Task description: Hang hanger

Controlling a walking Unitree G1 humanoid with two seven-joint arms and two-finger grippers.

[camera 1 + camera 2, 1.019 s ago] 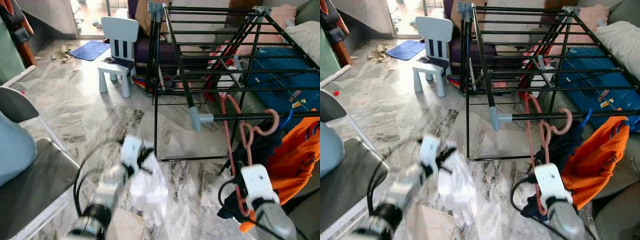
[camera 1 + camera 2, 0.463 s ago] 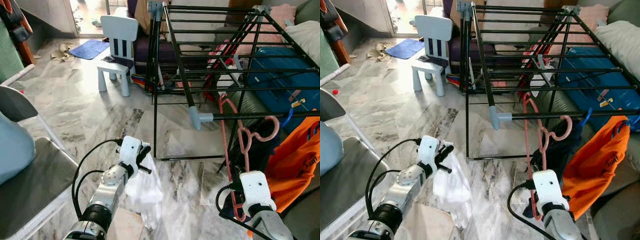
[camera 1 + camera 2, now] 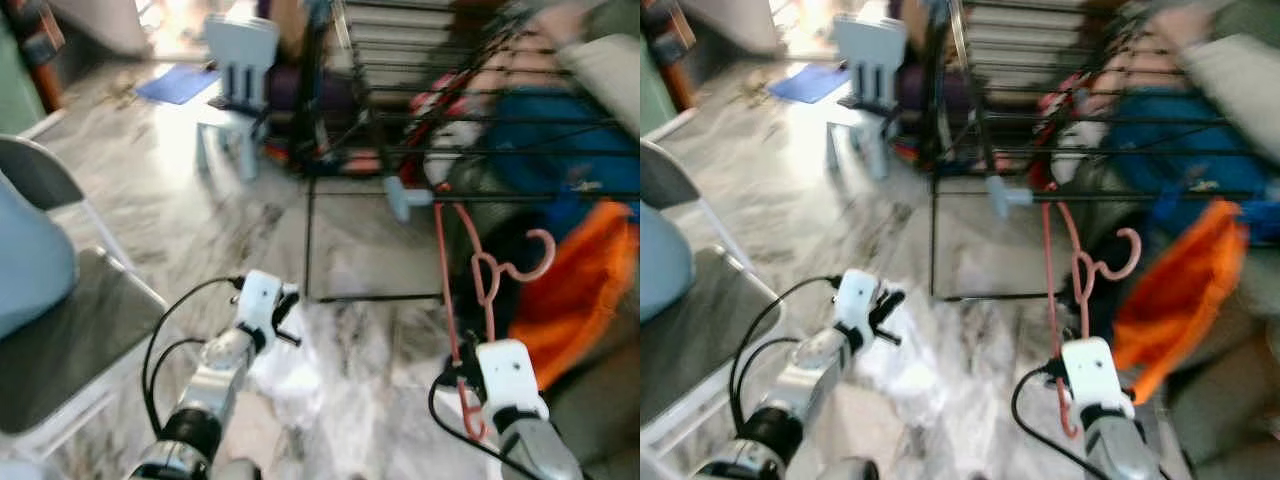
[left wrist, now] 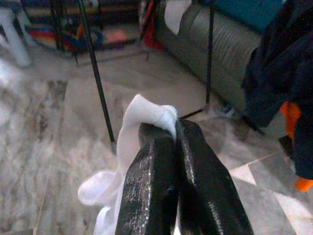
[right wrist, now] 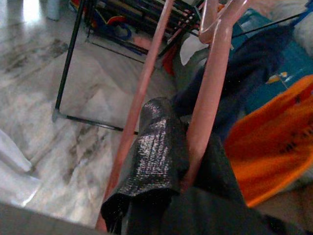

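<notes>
Camera dips, blurred

The rack [image 3: 480, 130] now sits higher in both eye views; the pink hanger [image 3: 470, 290] hangs slightly lower below its front bar.

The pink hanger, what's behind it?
Behind the pink hanger held by the right gripper are dark navy clothes and an orange garment, below the black drying rack. What lies further behind the clothes is covered.
</notes>
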